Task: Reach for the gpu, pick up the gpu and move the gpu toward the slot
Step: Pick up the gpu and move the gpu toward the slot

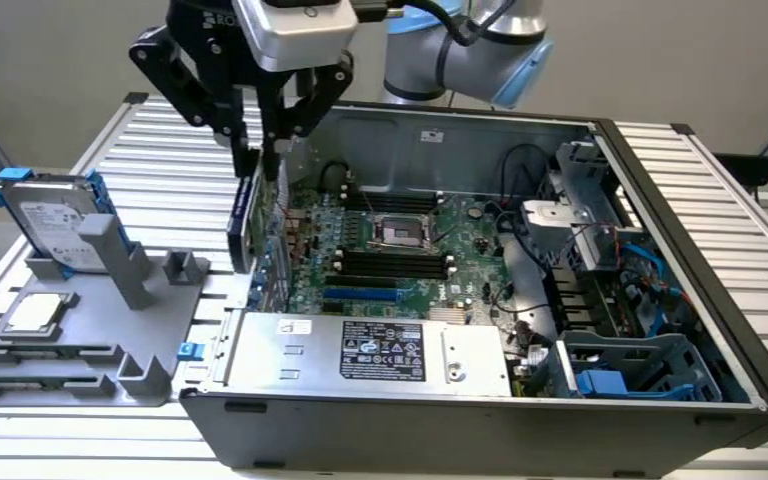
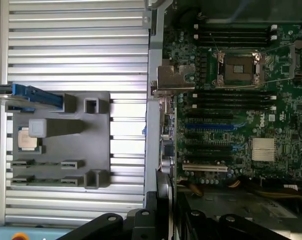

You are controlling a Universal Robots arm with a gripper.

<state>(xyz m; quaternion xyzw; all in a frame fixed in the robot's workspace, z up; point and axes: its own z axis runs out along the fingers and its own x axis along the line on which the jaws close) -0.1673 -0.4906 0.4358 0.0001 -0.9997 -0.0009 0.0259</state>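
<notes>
Grey fixture (image 1: 91,330): sits near the surface's (image 1: 704,190) edge at the exterior view's left, carrying the silver hard drive (image 1: 53,225) upright in blue rails and the small square processor chip (image 1: 35,312) lying flat.
Claw (image 1: 261,150): hangs just past the fixture, over the near wall of the open computer case (image 1: 491,430); its fingers are pressed in on the top edge of the gpu.
Gpu (image 1: 241,225): off the fixture, hanging on edge below the claw, right at the case's wall on the exterior view's left, not yet above the motherboard's (image 1: 398,250) expansion slots; in the wrist view it appears edge-on as a thin strip (image 2: 163,150) beside the slots.
Step in hand: carrying the card toward its slot, by my reading.
Doing it well: keep the card plumb, parallel to the slot, bracket end toward the case wall, and clear of the wall's lip.
</notes>
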